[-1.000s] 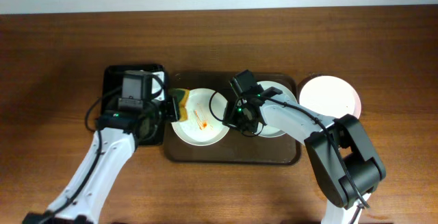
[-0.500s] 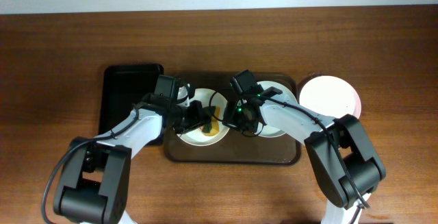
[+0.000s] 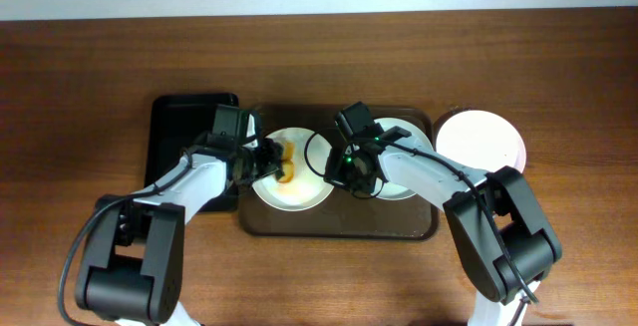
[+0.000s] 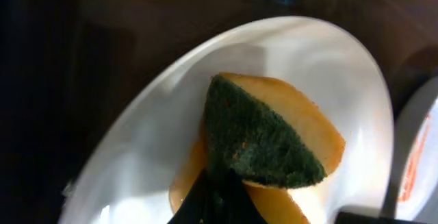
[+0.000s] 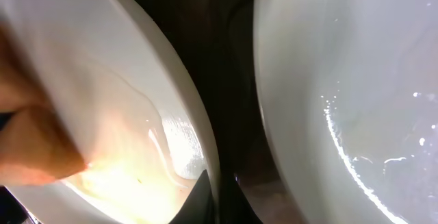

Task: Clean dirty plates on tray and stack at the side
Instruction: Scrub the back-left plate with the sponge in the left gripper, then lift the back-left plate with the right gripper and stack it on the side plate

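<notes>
Dark wooden counter (image 3: 80, 67) fills your overhead view. On it lies the large rectangular dark brown tray (image 3: 339, 228) with rounded corners, just beside a narrower black tray (image 3: 179, 137) on its left.

Two round white shallow plates sit on the dark brown tray. Over the left plate (image 3: 299, 194) your left hand (image 3: 269, 162) is closed on a yellow sponge with a green scouring face (image 3: 285, 163). The left wrist view shows that sponge (image 4: 263, 138) pinched at its lower corner and pressed onto the plate's floor (image 4: 150, 135).

Your right hand (image 3: 351, 171) sits low between the left plate and the right plate (image 3: 399, 129), which its arm largely covers. In the right wrist view one dark fingertip (image 5: 202, 195) lies against the left plate's rim (image 5: 123, 80). That hand is shut. Orange-red streaks show on the right plate at the edge of the left wrist view.

A third round white plate (image 3: 480, 142) rests on the counter, just right of the dark brown tray.
</notes>
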Robot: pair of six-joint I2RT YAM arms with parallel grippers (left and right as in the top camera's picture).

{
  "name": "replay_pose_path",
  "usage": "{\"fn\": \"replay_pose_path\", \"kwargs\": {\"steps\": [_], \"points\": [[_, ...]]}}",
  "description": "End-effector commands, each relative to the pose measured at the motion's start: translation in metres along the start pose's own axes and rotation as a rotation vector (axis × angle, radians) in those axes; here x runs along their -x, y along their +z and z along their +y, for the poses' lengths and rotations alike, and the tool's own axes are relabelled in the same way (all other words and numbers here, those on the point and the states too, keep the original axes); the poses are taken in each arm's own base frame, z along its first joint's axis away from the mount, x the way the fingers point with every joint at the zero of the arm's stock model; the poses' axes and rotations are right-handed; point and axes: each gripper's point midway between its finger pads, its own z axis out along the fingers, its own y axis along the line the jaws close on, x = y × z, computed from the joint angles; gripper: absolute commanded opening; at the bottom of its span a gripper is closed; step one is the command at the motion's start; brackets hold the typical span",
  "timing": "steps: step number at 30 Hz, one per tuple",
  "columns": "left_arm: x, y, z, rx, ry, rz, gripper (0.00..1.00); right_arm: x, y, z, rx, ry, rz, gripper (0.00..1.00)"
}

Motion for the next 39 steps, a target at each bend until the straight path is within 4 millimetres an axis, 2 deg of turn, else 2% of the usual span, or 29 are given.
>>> {"fn": "replay_pose_path", "kwargs": {"steps": [1,3,5,7,10,12,14,17,21,25,29,34,39], "points": [[-0.012,-0.015,0.018,0.092,0.099,0.031,0.0,-0.009,0.011,-0.014,-0.056,-0.007,0.029,0.04],[-0.011,-0.032,0.015,0.102,0.153,0.017,0.0,-0.009,0.011,-0.014,-0.056,-0.007,0.029,0.04],[0.0,-0.059,0.014,0.14,0.159,-0.054,0.0,-0.009,0.011,-0.014,-0.055,-0.007,0.028,0.04],[0.013,-0.083,0.004,0.117,0.171,-0.135,0.0,-0.009,0.011,-0.014,-0.055,-0.022,0.028,0.04],[0.026,-0.11,0.002,0.123,0.167,-0.223,0.0,-0.005,0.006,-0.008,-0.038,-0.105,0.009,0.04],[0.03,-0.118,0.006,0.124,0.154,-0.245,0.0,0.005,-0.008,-0.004,-0.047,-0.166,-0.056,0.04],[0.032,-0.121,0.016,0.142,0.126,-0.245,0.0,0.016,-0.026,0.003,-0.051,-0.249,-0.122,0.04],[0.038,-0.13,0.046,0.216,0.057,-0.256,0.0,0.027,-0.062,0.009,-0.083,-0.365,-0.229,0.04],[0.038,-0.136,0.066,0.245,0.003,-0.247,0.0,0.041,-0.097,-0.011,-0.247,-0.432,-0.347,0.04],[0.038,-0.135,0.066,0.246,0.002,-0.245,0.0,0.055,-0.126,-0.019,-0.408,-0.477,-0.485,0.04],[0.037,-0.135,0.066,0.247,0.002,-0.244,0.0,0.052,-0.157,0.016,-0.596,-0.688,-0.668,0.04],[0.037,-0.135,0.066,0.246,0.002,-0.243,0.0,0.041,-0.19,0.042,-0.785,-0.738,-0.898,0.04],[0.037,-0.135,0.066,0.247,0.002,-0.243,0.0,0.042,-0.193,0.046,-0.775,-0.72,-0.931,0.04]]}}
